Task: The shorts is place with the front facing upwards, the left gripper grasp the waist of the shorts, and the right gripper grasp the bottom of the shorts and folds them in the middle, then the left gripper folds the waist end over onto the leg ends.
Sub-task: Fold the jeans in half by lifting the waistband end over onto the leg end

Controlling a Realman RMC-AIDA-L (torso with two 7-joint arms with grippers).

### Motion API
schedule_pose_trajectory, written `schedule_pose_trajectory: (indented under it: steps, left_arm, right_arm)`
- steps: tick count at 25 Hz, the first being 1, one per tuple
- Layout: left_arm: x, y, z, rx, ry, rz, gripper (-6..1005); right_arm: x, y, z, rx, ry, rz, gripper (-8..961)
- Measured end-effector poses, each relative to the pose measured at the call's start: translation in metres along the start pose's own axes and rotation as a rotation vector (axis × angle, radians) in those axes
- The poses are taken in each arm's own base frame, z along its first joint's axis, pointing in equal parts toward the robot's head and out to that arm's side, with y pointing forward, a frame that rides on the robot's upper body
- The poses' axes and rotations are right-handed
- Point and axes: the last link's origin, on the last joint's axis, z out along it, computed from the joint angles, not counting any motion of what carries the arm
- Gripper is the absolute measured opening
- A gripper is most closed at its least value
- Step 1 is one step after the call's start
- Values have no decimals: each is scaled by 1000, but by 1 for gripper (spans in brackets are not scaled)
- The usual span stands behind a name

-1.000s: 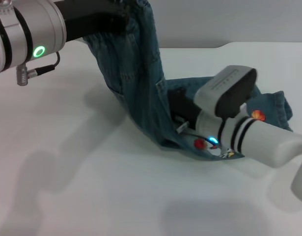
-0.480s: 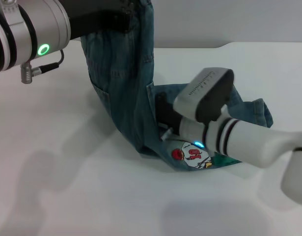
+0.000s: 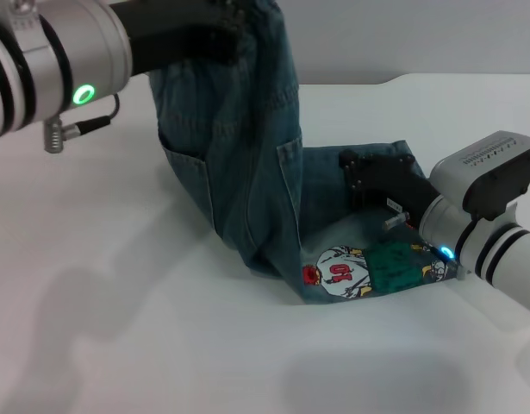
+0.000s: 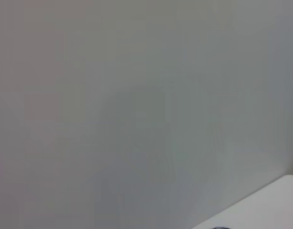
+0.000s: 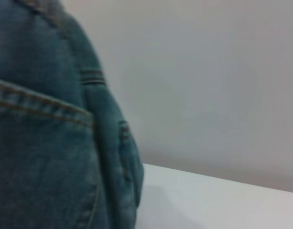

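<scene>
One right pincer [image 3: 368,177], now farther right.

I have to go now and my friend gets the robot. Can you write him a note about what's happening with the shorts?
Left gripper: up high at the far left, shut on the waist end of the shorts, which hang down from it.
Right gripper: low on the leg end, on the right; I can't tell if it grips.
The leg end with the cartoon patch lies flat on the white table.
Done: the shorts look already folded lengthwise, waist end lifted.
Left: carry the waist end over onto the leg ends, lay it down, let go.
</scene>
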Motion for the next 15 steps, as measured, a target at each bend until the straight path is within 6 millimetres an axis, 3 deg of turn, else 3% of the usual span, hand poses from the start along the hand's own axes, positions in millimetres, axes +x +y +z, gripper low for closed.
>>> schedule_pose_trajectory:
  steps: [11,15]
  left_arm:
    - [2,31,6,-87,10,35,45]
    - [3,35,7,-100,16,39,46]
  right_arm:
    - [-9,10,15,-24,20,-12,0]
    - [-9,5,18,10,40,-2,0]
